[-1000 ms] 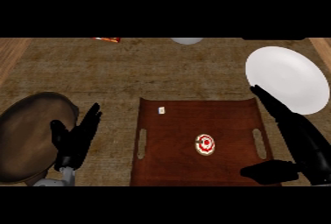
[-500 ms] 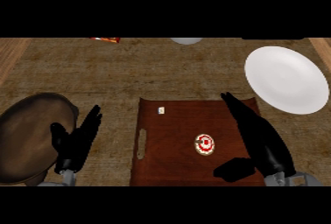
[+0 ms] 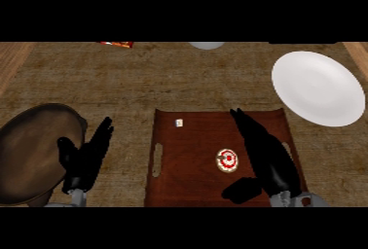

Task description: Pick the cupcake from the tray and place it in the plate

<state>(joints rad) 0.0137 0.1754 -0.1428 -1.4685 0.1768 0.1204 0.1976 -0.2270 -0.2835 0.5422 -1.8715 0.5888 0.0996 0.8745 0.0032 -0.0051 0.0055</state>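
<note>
The bench (image 3: 144,82) filled the head view, its top a mottled brown weave with paler wood strips along the left and right edges. At lower left lay a large dark brown oval dish (image 3: 28,155), partly cut off by the left edge. A dark reddish-brown tray (image 3: 194,189) with slot handles on its left and right sides sat at lower centre. Up and to the right of the tray, well apart from the cupcake, a round white plate (image 3: 318,87) rested on the bench, nothing showing on it.

The right hand (image 3: 262,153) hung over the right half of the tray, its fingers straight and stretched toward the tray's far edge, the thumb jutting out to the left near the tray's near edge; the hand was open and held nothing. The left hand (image 3: 86,155) showed beside the brown dish, between dish and tray, fingers up and relaxed, at rest and open.

The cupcake (image 3: 227,160) stood on the tray, at about its centre, seen from above as a white disc with red rings. It sat just beside the right hand's fingers on their left side; whether they touched it could not be told. A small pale square tag (image 3: 179,123) lay on the tray near its far left corner. At the top edge a pale grey rounded object (image 3: 207,45) and a small red-orange item (image 3: 117,44) were only partly in view
</note>
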